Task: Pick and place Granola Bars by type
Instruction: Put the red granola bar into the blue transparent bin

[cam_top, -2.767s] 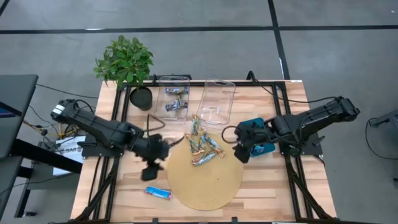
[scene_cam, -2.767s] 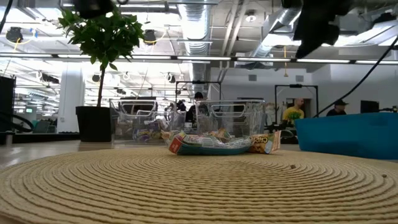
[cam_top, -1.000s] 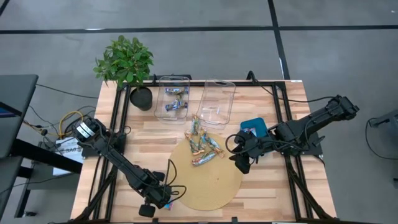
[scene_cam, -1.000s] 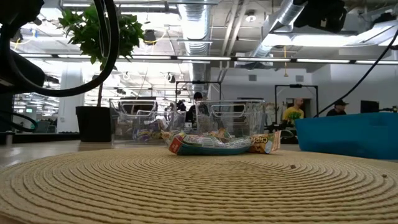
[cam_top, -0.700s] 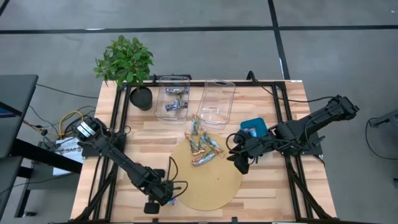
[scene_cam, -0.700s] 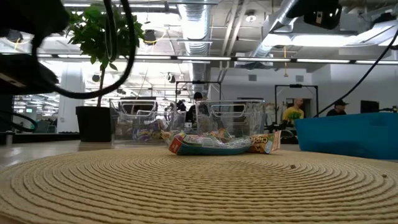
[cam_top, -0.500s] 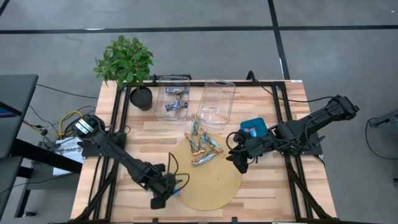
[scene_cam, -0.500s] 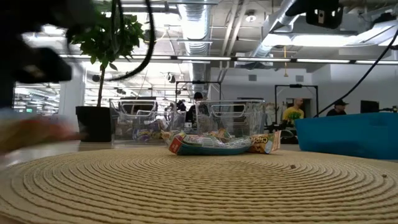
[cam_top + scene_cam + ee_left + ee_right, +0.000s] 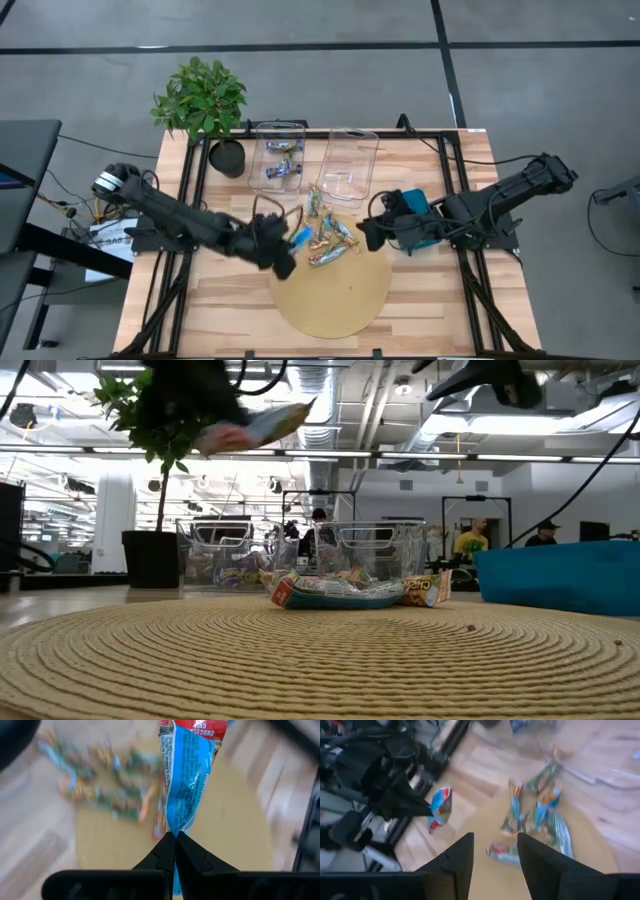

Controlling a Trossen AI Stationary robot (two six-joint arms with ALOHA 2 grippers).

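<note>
A blue granola bar [image 9: 186, 775] with a red end hangs above the far left rim of the round woven mat [image 9: 335, 295], and my left gripper [image 9: 287, 250] is shut on it. The same bar shows high up in the low view [image 9: 255, 425]. A pile of several multicoloured granola bars [image 9: 327, 235] lies on the mat's far part. Just right of that pile, above the table, my right gripper [image 9: 495, 857] stands open with nothing between its fingers. It is next to the teal tray [image 9: 418, 212]. My left gripper pinches one end of the blue bar [image 9: 173, 827] between its two fingertips [image 9: 187, 851]. The fingers come from the table's left. The bar sticks out ahead of them, red end foremost, lifted clear of the mat and tilted.
Two clear plastic bins stand at the far edge: the left one [image 9: 280, 152] holds a few bars, the right one [image 9: 348, 160] shows none. A potted plant [image 9: 203, 100] stands at the far left corner. Black frame rails run along both sides of the table.
My left gripper, shut on the blue bar near the table's near edge, has lifted it clear. It has carried the bar toward the far edge and a little right, up to the pile. My right gripper has moved a little toward the far edge and the pile.
</note>
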